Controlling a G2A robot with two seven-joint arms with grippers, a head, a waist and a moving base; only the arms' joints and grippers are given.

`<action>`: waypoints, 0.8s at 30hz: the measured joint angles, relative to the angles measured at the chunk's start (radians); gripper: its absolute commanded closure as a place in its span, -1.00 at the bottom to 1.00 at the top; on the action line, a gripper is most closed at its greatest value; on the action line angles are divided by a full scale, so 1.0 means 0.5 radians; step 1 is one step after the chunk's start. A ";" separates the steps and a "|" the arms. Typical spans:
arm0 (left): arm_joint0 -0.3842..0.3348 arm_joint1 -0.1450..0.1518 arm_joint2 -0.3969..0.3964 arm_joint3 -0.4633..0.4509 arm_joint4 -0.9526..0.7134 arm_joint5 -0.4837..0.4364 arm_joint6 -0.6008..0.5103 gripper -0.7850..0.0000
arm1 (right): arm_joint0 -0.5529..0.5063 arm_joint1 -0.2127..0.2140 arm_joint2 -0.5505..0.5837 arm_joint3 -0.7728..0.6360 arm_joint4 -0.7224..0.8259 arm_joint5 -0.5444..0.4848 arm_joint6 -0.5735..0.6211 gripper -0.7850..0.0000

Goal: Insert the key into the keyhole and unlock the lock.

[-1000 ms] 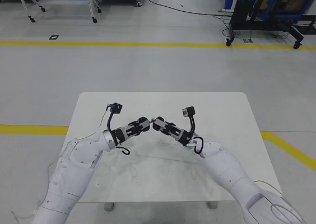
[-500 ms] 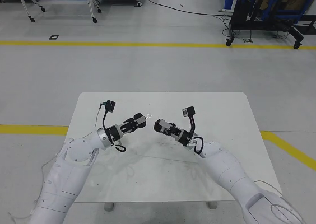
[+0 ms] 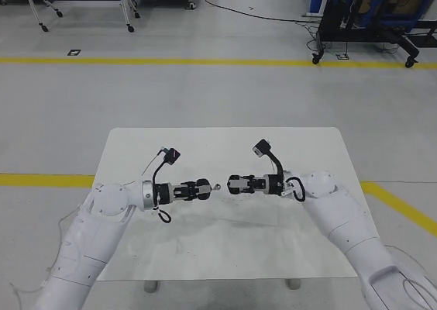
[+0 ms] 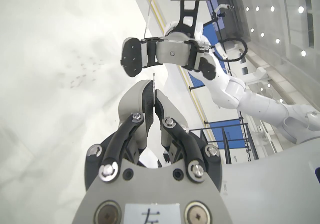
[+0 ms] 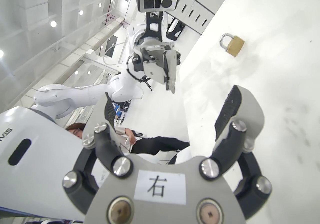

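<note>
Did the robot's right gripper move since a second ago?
Yes. In the top view, the right gripper shifted toward the right side and near edge of the table.

Left pincer (image 3: 208, 187) faces right pincer (image 3: 231, 184) above table (image 3: 296, 147).

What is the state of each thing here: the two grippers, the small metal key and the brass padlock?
Left gripper: shut on the key.
Right gripper: open, empty.
Small thin metal key: pinched between the left gripper's fingers, tip sticking out, not in the lock.
Brass padlock with silver shackle: lying on the white table, apart from both grippers; shackle looks closed.
</note>
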 measured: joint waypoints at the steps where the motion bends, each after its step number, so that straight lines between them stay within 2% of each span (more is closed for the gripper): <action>1: -0.006 0.001 0.003 0.008 -0.003 -0.012 -0.010 1.00 | -0.024 0.018 0.017 -0.050 0.021 0.040 0.037 -0.32; 2: -0.011 0.003 0.009 0.014 -0.005 -0.027 -0.021 1.00 | -0.048 0.040 0.029 -0.102 0.041 0.088 0.084 -0.07; 3: -0.013 0.003 0.016 0.015 -0.004 -0.038 -0.031 1.00 | -0.062 0.052 0.028 -0.124 0.046 0.123 0.119 0.03; 10: -0.026 0.007 0.072 0.021 -0.033 -0.090 -0.091 1.00 | -0.020 0.058 -0.078 -0.052 0.048 0.169 0.165 0.32; 14: -0.033 0.009 0.103 0.028 -0.064 -0.079 -0.114 1.00 | 0.024 0.045 -0.143 -0.003 0.083 0.146 0.142 0.39; 20: -0.052 0.011 0.129 0.043 -0.131 -0.072 -0.143 1.00 | 0.056 0.041 -0.206 0.009 0.143 0.118 0.114 0.36; 24: -0.059 0.015 0.141 0.048 -0.125 -0.078 -0.131 1.00 | 0.076 0.040 -0.253 0.023 0.151 0.108 0.104 0.46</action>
